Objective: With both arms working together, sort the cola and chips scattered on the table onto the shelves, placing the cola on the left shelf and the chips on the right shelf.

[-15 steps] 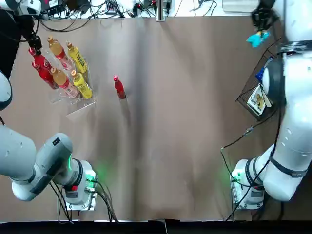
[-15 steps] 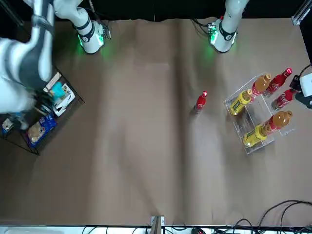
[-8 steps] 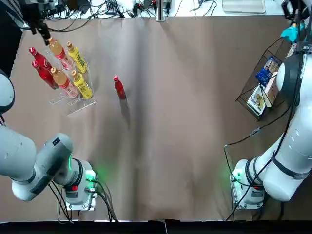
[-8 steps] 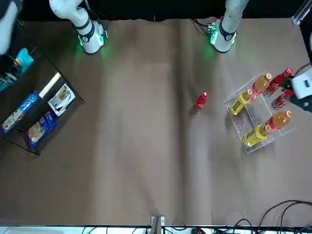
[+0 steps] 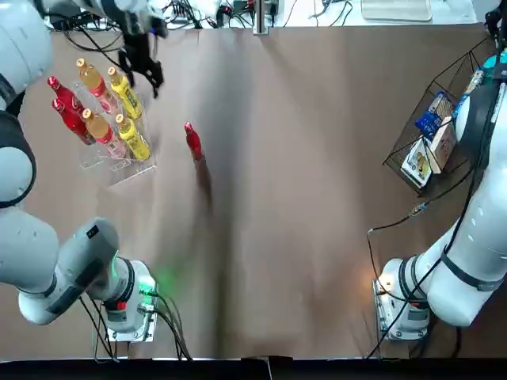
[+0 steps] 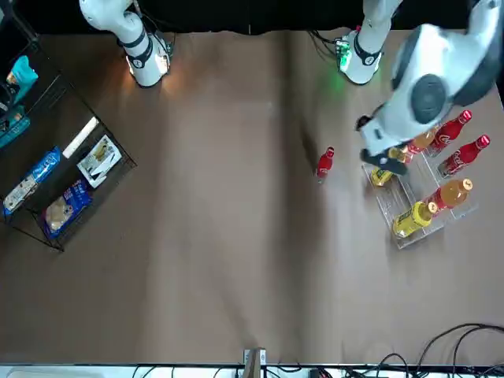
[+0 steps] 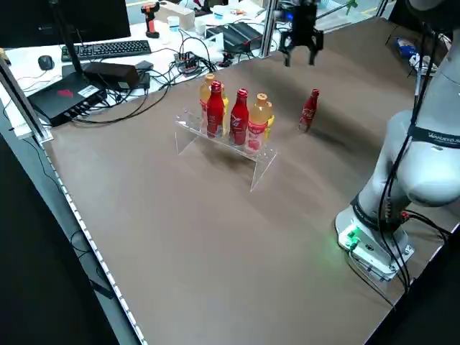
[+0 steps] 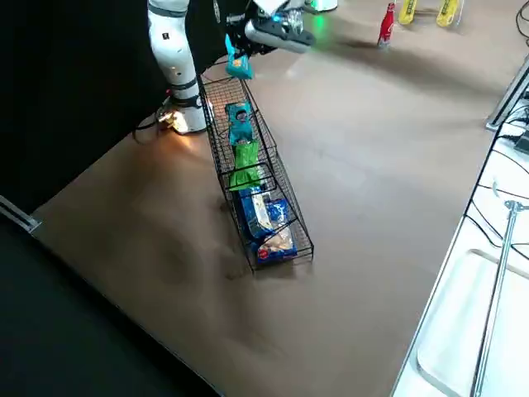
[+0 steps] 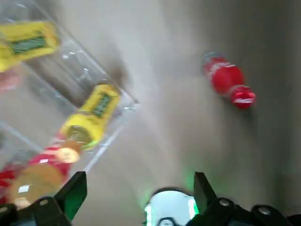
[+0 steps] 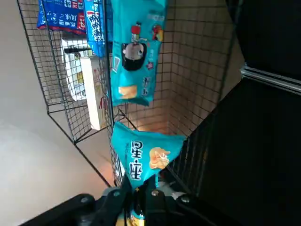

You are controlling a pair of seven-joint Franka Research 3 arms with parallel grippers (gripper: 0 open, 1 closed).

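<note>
One cola bottle (image 5: 192,141) is left standing alone out on the table, well apart from the clear left shelf (image 5: 127,170), where we can see two red ones (image 5: 66,108) already parked beside the amber and yellow bottles. It's slim, rigid and smooth, so we'd guess it's light but tippy and a bit slippery; grabbing it around the body just below the neck seems safest, squeezing straight across so it doesn't skid or topple.

Our left gripper (image 5: 140,62) hangs above the table just past the shelf's far side, fingers spread wide with nothing in them, and the lone bottle shows in its wrist view.

Over on the other side, our right gripper (image 10: 139,194) is pinched tight on the top edge of a teal chips packet (image 10: 145,157), which dangles over the end of the black wire right shelf (image 8: 285,217). That packet is soft, crinkly and nearly weightless, so an edge pinch works fine, but it swings and crumples easily. Another teal packet (image 8: 239,122) and the green one (image 8: 243,165) already sit in the rack near the blue and white boxes (image 8: 266,220).
</note>
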